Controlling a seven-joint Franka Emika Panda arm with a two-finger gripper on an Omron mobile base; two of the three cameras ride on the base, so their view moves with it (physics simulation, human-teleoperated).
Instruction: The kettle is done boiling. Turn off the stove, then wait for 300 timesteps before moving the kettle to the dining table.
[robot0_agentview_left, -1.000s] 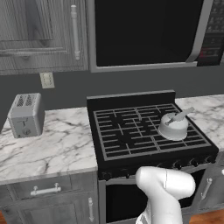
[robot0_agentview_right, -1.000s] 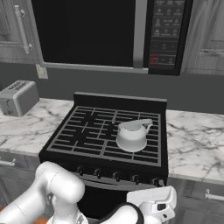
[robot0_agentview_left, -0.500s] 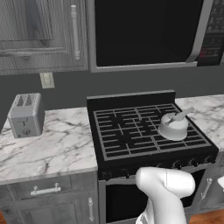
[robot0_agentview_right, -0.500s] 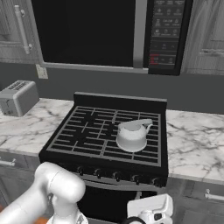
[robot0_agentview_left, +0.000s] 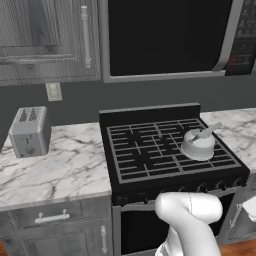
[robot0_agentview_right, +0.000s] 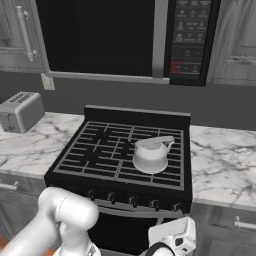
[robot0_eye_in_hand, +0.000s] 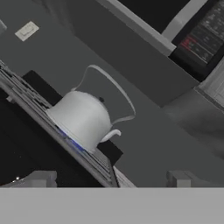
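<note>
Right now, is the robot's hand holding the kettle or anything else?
No, nothing is held. The gripper is open, low in front of the stove, with empty space between its fingertips. The kettle sits untouched on the grates.

grey kettle (robot0_agentview_right: 150, 155) upright on black stove (robot0_agentview_right: 107, 159) r. grate.
</note>
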